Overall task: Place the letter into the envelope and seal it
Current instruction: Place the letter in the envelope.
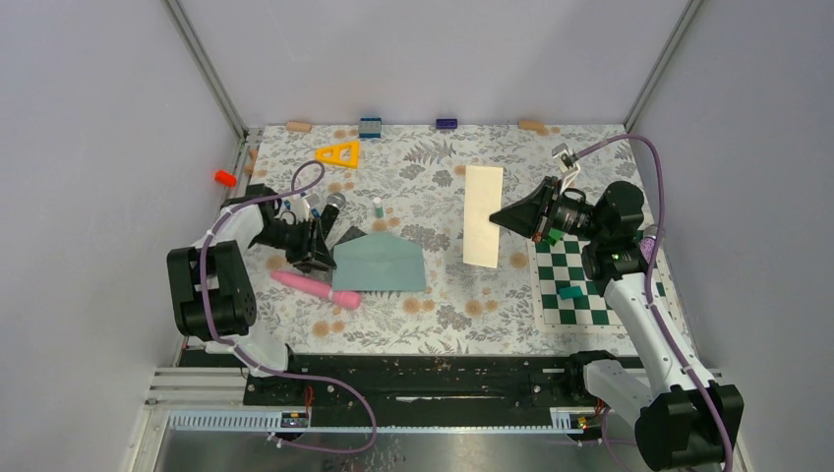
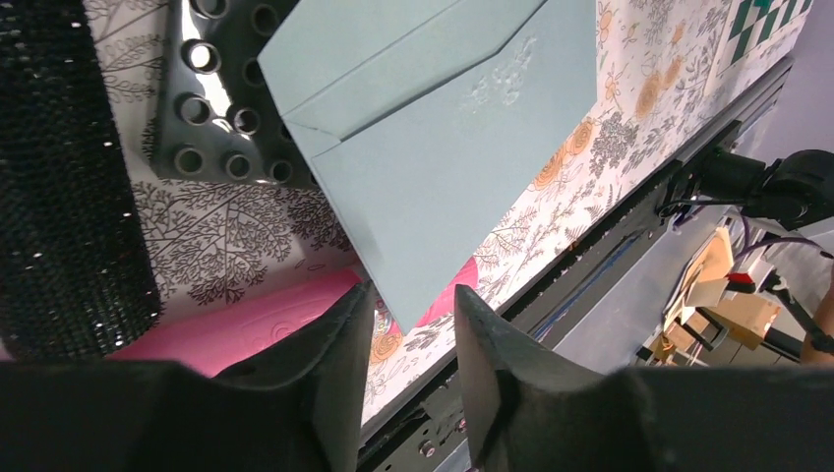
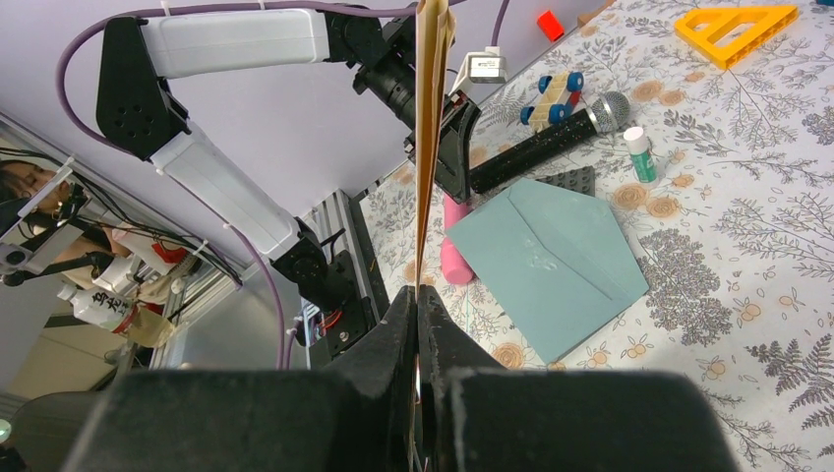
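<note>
**Letter gripped, envelope flat on table**

The right gripper is clamped tight on the cream letter. The left gripper has its jaws slightly apart near a corner of the teal envelope, which lies flat on the table.

1. A yellow triangle lies behind a microphone, a blue-wheeled toy car and a white-capped bottle.
2. A pink tool lies near a grey studded plate.
3. A green block sits on the checkered mat.
</note>
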You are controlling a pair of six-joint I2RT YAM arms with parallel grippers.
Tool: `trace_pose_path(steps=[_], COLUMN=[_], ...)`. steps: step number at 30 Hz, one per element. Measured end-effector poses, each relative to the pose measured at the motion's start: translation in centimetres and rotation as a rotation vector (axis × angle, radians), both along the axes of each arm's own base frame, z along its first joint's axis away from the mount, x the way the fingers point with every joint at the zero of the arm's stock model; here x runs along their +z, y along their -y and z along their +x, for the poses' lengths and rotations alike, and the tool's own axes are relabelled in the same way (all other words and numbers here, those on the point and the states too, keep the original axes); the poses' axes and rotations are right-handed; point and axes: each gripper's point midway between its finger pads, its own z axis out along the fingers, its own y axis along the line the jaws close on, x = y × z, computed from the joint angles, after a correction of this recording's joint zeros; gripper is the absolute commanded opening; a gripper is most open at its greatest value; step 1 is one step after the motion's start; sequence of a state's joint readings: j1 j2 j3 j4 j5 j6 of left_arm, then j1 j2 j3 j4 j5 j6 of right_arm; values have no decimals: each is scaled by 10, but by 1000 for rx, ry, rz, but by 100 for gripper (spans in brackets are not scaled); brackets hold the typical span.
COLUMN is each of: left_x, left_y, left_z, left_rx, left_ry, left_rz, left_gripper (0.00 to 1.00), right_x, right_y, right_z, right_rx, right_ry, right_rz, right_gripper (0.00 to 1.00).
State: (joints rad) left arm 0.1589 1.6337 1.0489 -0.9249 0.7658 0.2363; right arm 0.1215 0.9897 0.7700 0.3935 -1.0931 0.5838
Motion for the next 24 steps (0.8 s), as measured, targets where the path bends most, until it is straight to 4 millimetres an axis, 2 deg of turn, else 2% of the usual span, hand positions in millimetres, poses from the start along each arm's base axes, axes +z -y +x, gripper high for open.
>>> trace_pose_path(steps=[2, 6, 24], left_x=[1, 0, -23], left_y=[-3, -5, 3], left_z=[1, 4, 17], left_rx=[16, 34, 85], left_ry=[1, -2, -53], left_rz=[-5, -17, -124], left_gripper=[48, 52, 50], right_x=[0, 0, -2], right_y=[0, 0, 0], right_z=[0, 0, 0], right_rx=[0, 0, -1], right_ry=[2, 1, 0], right_rz=[0, 0, -5], right_gripper=[0, 0, 0])
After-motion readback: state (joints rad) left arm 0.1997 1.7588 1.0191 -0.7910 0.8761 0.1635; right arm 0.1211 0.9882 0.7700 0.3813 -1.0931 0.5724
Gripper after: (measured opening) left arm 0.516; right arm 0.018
